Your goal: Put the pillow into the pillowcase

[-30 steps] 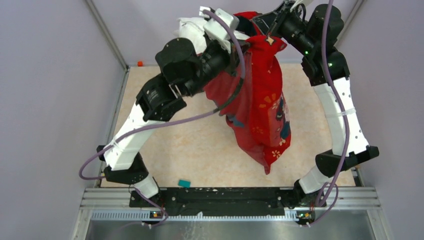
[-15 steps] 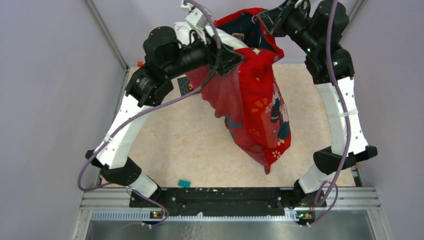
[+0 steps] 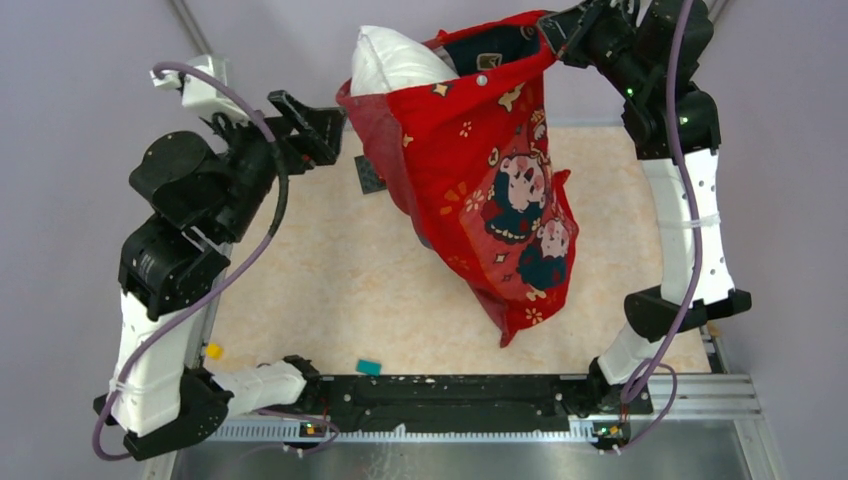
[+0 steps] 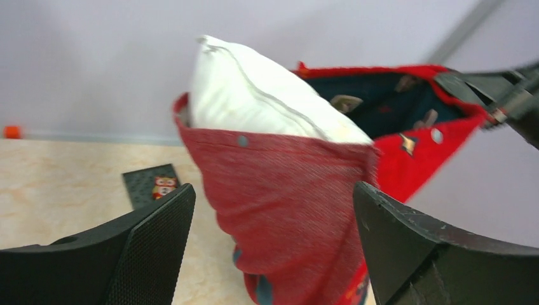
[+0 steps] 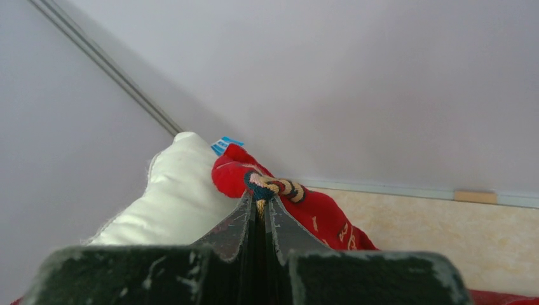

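One pale, mottled surface [image 3: 330,290] lies under everything. Above it hangs the pillowcase [image 3: 480,190], bright red with two cartoon children in dark blue facing the overhead camera. Its open mouth is at the top and its lower corner points down toward the surface; I cannot tell whether that corner touches. The pillow [image 3: 390,65] sits inside the pillowcase along its left side, with one plump white end poking up out of the mouth. The right pincer [image 3: 555,30] is clenched on the pillowcase's upper rim at the right corner, its jaws pressed flat on the red fabric and gold trim. The left pincer [image 3: 318,125] is released, with its jaws wide apart. It grips nothing and faces the pillow end of the mouth from the left. On the surface lie a dark card with an owl picture [image 4: 156,185], a small teal block [image 3: 369,367] and a tiny yellow piece [image 3: 213,351].
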You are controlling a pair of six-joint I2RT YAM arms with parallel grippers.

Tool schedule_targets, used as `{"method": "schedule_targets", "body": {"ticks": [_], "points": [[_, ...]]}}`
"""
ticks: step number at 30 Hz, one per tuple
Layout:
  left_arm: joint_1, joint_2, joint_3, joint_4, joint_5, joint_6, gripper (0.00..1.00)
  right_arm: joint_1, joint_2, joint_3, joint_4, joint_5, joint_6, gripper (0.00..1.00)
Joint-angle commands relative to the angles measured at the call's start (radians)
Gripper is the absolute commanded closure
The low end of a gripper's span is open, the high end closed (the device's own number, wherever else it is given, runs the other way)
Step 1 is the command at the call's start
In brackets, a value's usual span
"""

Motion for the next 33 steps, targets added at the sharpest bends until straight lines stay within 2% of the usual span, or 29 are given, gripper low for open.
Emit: {"method": "schedule_targets", "body": {"ticks": [1,4,6,8,13,17,23,28,33], "points": [[0.009,0.087,0.036,-0.046,-0.223,-0.003,0.02,-0.015,-0.029,0.049,0.053,0.020,0.012,1.00],[0.098,0.180,0.112,-0.067,-0.099,-0.034,0.03,-0.014,-0.059,0.021,0.054,0.023,0.002,1.00],[0.265,0.226,0.122,-0.067,0.149,-0.096,0.05,-0.018,-0.073,0.014,0.041,0.035,-0.008,1.00],[0.471,0.242,0.063,-0.032,0.384,-0.175,0.10,-0.025,-0.079,0.015,0.023,0.034,-0.016,1.00],[0.720,0.200,-0.204,0.233,0.730,-0.381,0.16,-0.036,-0.103,-0.020,0.003,0.023,-0.023,1.00],[0.772,0.203,-0.345,0.433,0.927,-0.535,0.19,-0.037,-0.113,-0.033,-0.001,0.021,-0.028,1.00],[0.827,0.150,-0.549,0.724,1.030,-0.799,0.21,-0.036,-0.116,-0.031,-0.012,0.015,-0.029,1.00],[0.829,0.136,-0.647,0.966,1.063,-0.996,0.23,-0.036,-0.126,-0.043,-0.016,0.016,-0.030,1.00],[0.818,0.172,-0.598,0.949,1.071,-1.029,0.26,-0.036,-0.131,-0.044,-0.017,0.011,-0.029,1.00]]}}
